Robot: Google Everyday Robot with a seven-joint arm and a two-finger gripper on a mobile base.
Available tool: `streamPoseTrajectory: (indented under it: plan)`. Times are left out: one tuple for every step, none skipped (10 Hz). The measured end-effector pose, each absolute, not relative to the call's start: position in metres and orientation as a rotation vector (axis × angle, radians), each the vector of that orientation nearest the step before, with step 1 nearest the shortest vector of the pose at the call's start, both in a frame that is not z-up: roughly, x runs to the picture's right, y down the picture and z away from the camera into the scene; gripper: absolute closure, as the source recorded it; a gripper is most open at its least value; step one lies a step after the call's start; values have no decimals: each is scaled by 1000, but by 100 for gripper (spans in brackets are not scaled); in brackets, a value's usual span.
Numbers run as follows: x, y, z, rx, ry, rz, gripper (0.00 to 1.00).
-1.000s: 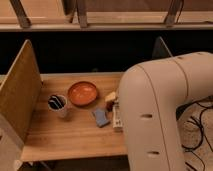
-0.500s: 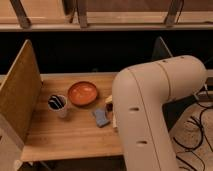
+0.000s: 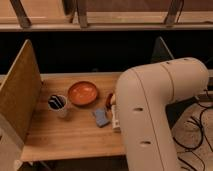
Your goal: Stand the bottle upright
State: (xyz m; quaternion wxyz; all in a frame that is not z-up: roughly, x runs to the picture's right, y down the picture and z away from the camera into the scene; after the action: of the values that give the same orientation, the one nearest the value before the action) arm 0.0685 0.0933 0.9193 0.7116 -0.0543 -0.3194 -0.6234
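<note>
The bottle (image 3: pixel 115 119) is a slim white shape with dark print. It lies on the wooden table (image 3: pixel 65 135) just right of the blue-grey sponge (image 3: pixel 101 117), and the arm hides most of it. My big white arm (image 3: pixel 155 115) fills the right of the view and covers the table's right part. My gripper is hidden behind or beyond the arm, so it does not show.
An orange bowl (image 3: pixel 83 93) sits mid-table. A white cup (image 3: pixel 58 104) with dark contents stands to its left. A small dark red object (image 3: pixel 110 98) lies by the arm's edge. A wooden side panel (image 3: pixel 20 95) walls the left. Cables (image 3: pixel 197 130) lie on the floor at right.
My arm has come down a little over the table's right side and still covers most of the bottle. Nothing on the table has moved.
</note>
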Motion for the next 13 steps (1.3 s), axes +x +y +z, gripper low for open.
streamPoseTrajectory:
  plan:
    - [68, 87, 916, -93, -702, -1387, 95]
    - [67, 80, 910, -57, -695, -1395, 100]
    - [65, 72, 902, -14, -689, -1402, 100]
    - [64, 62, 891, 42, -677, -1410, 100]
    - [63, 53, 877, 97, -664, -1419, 100]
    - [64, 43, 861, 156, -647, -1430, 100]
    - [64, 36, 849, 199, -631, -1442, 100]
    - [66, 25, 827, 264, -600, -1473, 100]
    - [67, 19, 815, 301, -579, -1498, 100]
    - [67, 12, 802, 346, -549, -1538, 100]
    - [67, 6, 792, 390, -514, -1579, 100]
    - [67, 2, 785, 427, -480, -1624, 100]
    - [70, 1, 782, 449, -454, -1655, 100]
